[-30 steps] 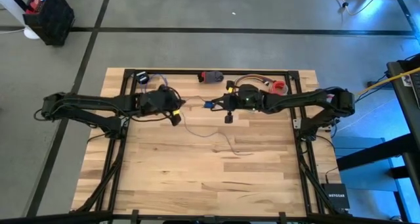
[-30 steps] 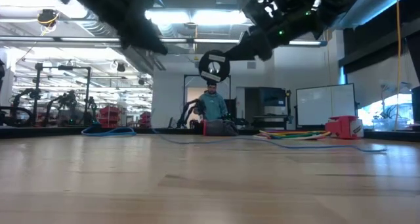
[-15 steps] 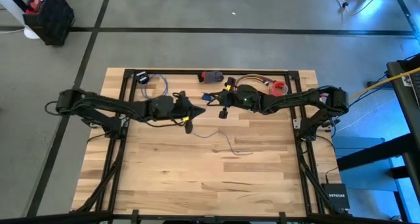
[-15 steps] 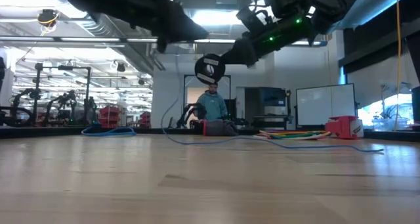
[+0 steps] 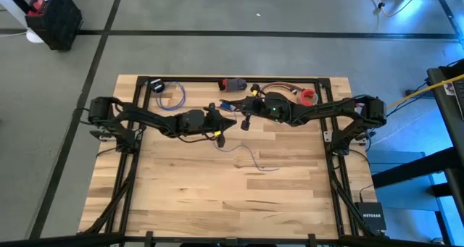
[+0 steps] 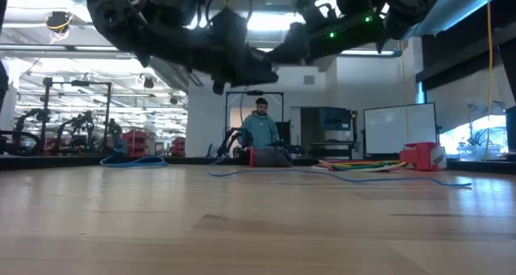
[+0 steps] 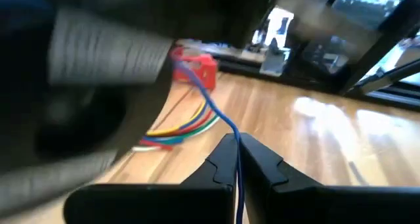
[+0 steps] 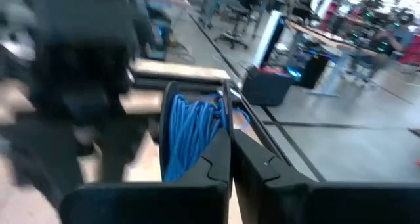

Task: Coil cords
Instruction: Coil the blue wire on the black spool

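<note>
Grey-lilac wire [image 7: 216,112] is being pinched by the left gripper [image 7: 236,148]; at its two o'clock, the right gripper [image 8: 230,142] is being kept closed.

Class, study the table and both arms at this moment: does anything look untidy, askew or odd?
Yes. A thin wire lies loose and squiggly on the middle of the table, uncoiled. It runs up into the shut left claw, so part hangs in the air. Other cords are bunched along the far edge.

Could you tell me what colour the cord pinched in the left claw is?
Blue cord; the left wrist view shows it best.
</note>
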Robot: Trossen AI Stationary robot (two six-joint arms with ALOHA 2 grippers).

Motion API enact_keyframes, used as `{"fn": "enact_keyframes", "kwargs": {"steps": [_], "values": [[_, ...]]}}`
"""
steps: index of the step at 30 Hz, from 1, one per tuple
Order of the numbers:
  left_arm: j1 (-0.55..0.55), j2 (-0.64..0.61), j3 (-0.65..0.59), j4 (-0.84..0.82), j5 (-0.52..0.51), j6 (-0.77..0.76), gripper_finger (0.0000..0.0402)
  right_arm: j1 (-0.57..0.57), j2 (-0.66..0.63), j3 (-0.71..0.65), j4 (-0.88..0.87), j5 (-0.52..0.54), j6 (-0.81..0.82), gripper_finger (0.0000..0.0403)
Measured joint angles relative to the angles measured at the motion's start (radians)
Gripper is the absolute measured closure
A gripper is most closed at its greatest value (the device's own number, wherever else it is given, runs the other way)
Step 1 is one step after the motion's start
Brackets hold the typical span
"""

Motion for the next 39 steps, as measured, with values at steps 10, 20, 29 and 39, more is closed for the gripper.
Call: {"fn": "enact_keyframes", "kwargs": {"steps": [10,20,29,39], "values": [[0.016,0.023,0.004,-0.065,-0.018,0.004,0.0398,0.001,-0.121,-0.003,-0.062,-0.098,0.061,0.0393],[0.016,0.027,-0.001,-0.263,-0.015,0.008,0.0399,0.0,-0.279,-0.001,-0.091,-0.097,0.041,0.0393],[0.009,0.024,-0.001,-0.252,-0.015,-0.05,0.0388,0.0,-0.35,0.0,-0.193,-0.097,0.017,0.0393],[0.009,-0.063,0.03,-0.428,0.072,0.009,0.0287,0.0,-0.342,0.0,-0.245,-0.086,-0.027,0.0393]]}}
